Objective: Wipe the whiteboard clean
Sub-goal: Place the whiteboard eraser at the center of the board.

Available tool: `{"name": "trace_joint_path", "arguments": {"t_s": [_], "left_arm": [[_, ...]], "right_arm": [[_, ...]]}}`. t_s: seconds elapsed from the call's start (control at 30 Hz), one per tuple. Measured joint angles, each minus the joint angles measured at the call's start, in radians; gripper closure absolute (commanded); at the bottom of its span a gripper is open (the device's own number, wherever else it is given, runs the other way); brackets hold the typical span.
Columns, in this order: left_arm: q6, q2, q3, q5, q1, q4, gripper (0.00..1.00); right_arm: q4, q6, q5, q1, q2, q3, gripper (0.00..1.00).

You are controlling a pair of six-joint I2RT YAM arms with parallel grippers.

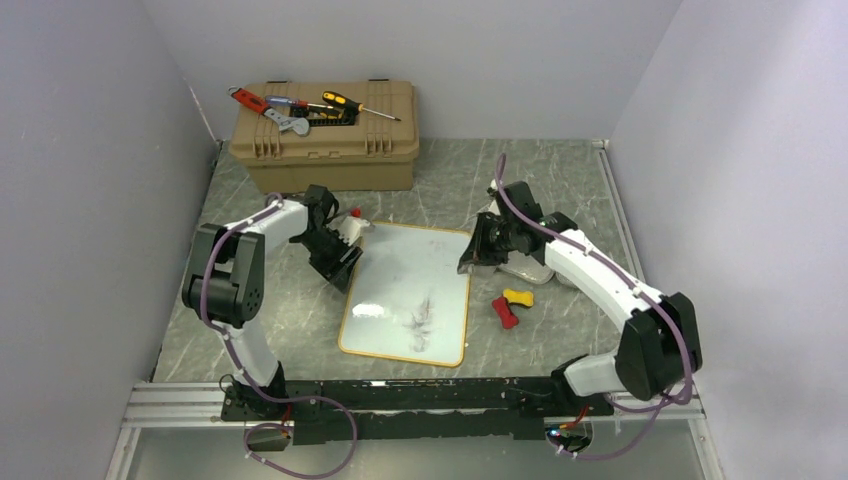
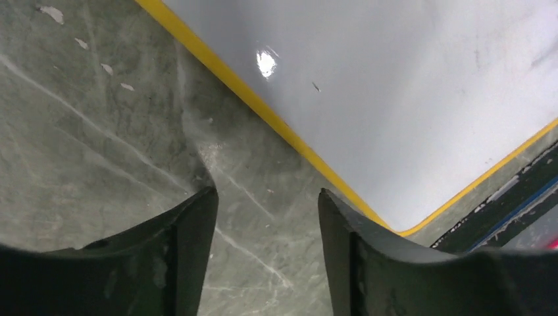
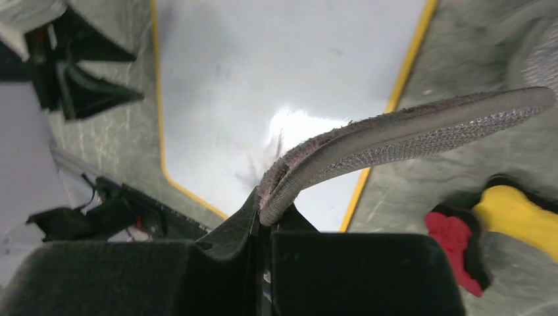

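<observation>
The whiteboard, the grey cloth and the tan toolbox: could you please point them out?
whiteboard (image 1: 415, 265): top view, bare white surface.
grey cloth (image 3: 395, 135): right wrist view, middle of its fold.
tan toolbox (image 1: 330, 165): top view, front wall.

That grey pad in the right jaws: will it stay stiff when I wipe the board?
Probably not: the pad bends in an arc, pinched at one end only by the right gripper's jaws, so it likely folds under pressure. The whiteboard looks glossy and lies unheld, so it may slide.
</observation>
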Motion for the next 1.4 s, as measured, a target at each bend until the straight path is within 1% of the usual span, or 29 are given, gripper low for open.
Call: {"name": "trace_joint_path", "arguments": {"t_s": [0.03,0.07,0.1,0.13,0.27,0.43,0.73,0.83,0.97,1.0,1.1,1.2,1.3,1.4], "left_arm": [[-0.002,-0.005,0.003,0.007,0.003,-0.015,0.29],[-0.004,-0.014,0.007,0.01,0.008,-0.024,0.22],[-0.003,-0.021,0.011,0.018,0.012,-0.033,0.08],[-0.002,-0.026,0.015,0.025,0.017,-0.039,0.05],[0.005,-0.029,0.042,0.05,0.058,-0.058,0.02],[0.014,-0.016,0.096,0.072,0.116,-0.084,0.02],[0.037,0.069,0.133,0.097,0.146,-0.106,0.02],[0.049,0.106,0.162,0.112,0.166,-0.133,0.02],[0.077,0.16,0.233,0.135,0.205,-0.16,0.05],[0.088,0.176,0.254,0.141,0.214,-0.173,0.05],[0.116,0.214,0.302,0.163,0.232,-0.203,0.07],[0.14,0.243,0.335,0.169,0.233,-0.238,0.12],[0.159,0.275,0.373,0.184,0.234,-0.271,0.13],[0.175,0.284,0.385,0.194,0.235,-0.286,0.13]], "right_arm": [[-0.013,-0.008,0.009,-0.018,0.023,0.021,1.0],[-0.017,-0.012,0.017,-0.034,0.039,0.035,1.0],[-0.018,-0.015,0.024,-0.048,0.052,0.047,1.0],[-0.02,-0.017,0.029,-0.066,0.071,0.066,1.0],[-0.019,-0.021,0.046,-0.095,0.139,0.137,1.0],[-0.021,-0.025,0.055,-0.096,0.271,0.293,1.0],[-0.015,-0.025,0.082,-0.13,0.536,0.52,1.0],[-0.015,-0.025,0.085,-0.138,0.619,0.565,0.88],[-0.018,-0.03,0.088,-0.141,0.7,0.596,0.68],[-0.021,-0.033,0.094,-0.141,0.716,0.606,0.65],[-0.029,-0.041,0.113,-0.142,0.747,0.638,0.57],[-0.029,-0.05,0.138,-0.142,0.764,0.672,0.56],[-0.031,-0.059,0.159,-0.145,0.77,0.695,0.54],[-0.034,-0.063,0.167,-0.147,0.77,0.704,0.4]]}}
